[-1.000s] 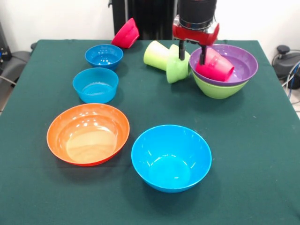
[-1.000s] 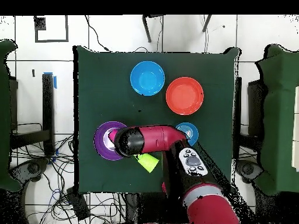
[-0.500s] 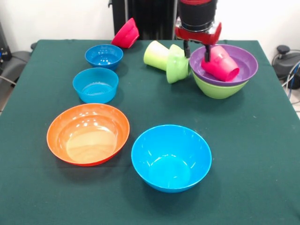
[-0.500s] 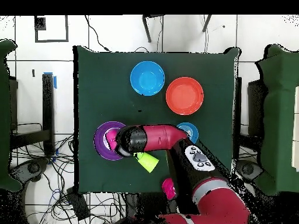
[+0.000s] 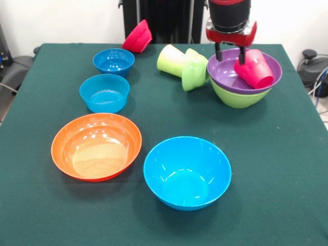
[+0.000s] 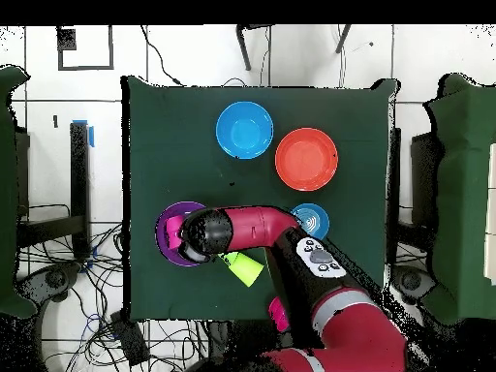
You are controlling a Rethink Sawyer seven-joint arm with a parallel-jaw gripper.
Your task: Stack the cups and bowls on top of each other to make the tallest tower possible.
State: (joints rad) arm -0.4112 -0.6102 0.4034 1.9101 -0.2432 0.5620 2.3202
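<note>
- Green cloth-covered table [image 5: 287, 169]: lies directly beneath the gripper [image 5: 229, 53] and spreads out on every side of it.
- White wall [image 5: 61, 20]: behind the gripper, beyond the table's far edge.
- White tiled floor [image 6: 320, 53]: surrounds the table, below gripper level.
- Tangled cables [image 6: 58, 266]: on the floor, past the table edge nearest the gripper.
- Black square outline [image 6: 85, 48]: on the floor, well apart from the gripper.
- Blue tape strip [image 6: 90, 136]: on the floor beside the table.
</note>
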